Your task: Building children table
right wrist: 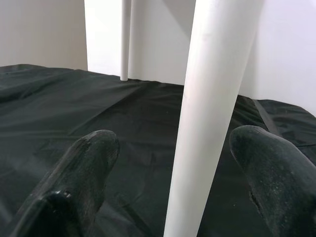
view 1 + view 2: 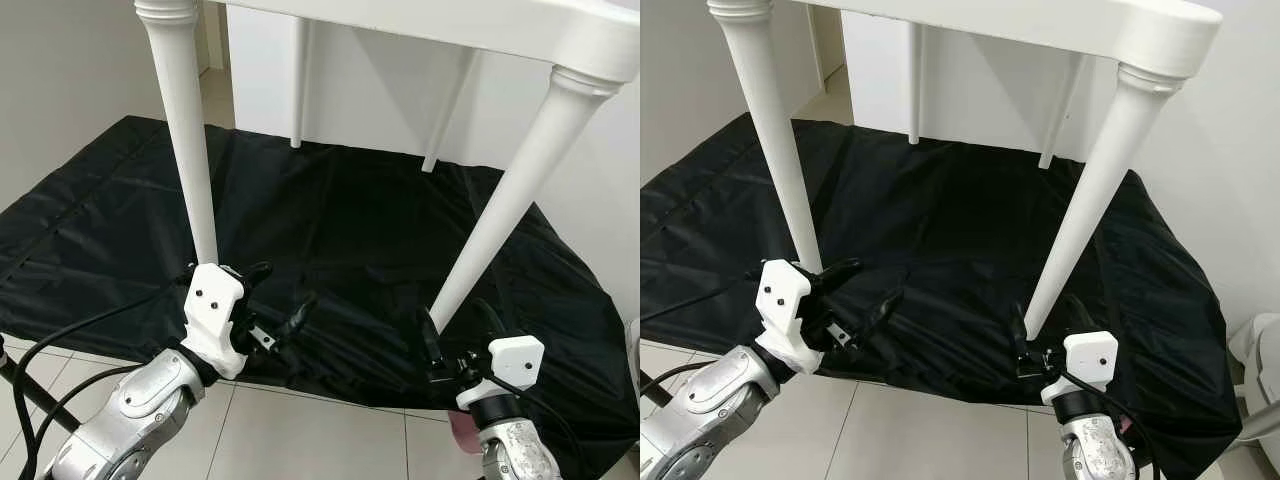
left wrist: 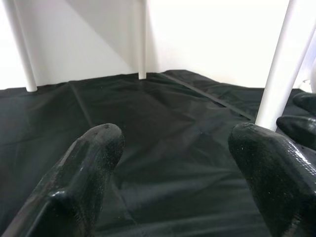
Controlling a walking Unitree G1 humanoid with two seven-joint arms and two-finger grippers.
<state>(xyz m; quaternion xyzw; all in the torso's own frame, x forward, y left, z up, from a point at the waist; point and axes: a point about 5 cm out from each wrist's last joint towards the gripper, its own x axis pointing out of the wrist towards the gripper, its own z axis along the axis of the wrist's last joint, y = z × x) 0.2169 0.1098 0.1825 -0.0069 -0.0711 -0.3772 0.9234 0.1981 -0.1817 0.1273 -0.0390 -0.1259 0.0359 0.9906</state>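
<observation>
head stereo pair: high, looking forward and down, both eyes share white table (image 2: pixel 420 20), black sheet (image 2: pixel 350 220) and both arms | left wrist: low over sheet, along left end effector (image 3: pixel 173 173) toward far legs | right wrist: low, very close to near table leg (image 1: pixel 212 108) between right end effector (image 1: pixel 173 182) fingers

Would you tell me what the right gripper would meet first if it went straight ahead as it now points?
Most likely the near right table leg: it stands between the open fingers of the right gripper, just ahead, though depth is hard to judge.
</observation>
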